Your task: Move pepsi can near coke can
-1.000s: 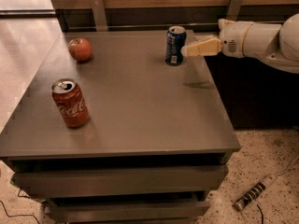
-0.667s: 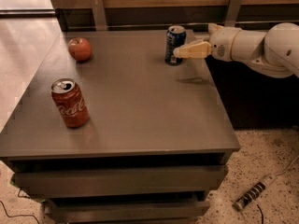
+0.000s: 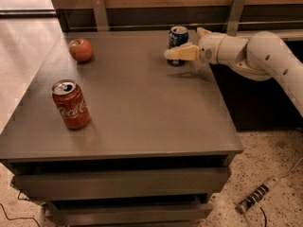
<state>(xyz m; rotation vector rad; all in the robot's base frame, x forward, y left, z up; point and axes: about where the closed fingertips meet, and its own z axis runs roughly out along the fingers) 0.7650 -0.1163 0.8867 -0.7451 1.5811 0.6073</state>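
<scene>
The pepsi can, dark blue with a silver top, stands upright near the back right of the grey table. My gripper reaches in from the right at can height and is open. Its near finger lies across the front of the can's lower part, and the other finger is mostly hidden behind the can. The can stands on the table. The coke can, red with white script, stands upright near the front left, far from the pepsi can.
A red apple sits at the back left of the table. A wooden wall with metal brackets runs behind. The table's right edge drops to a speckled floor with a power strip. Drawers sit below the tabletop.
My gripper has moved left toward the pepsi can, and its near finger now overlaps the can's front. Neither can nor the apple has moved.
</scene>
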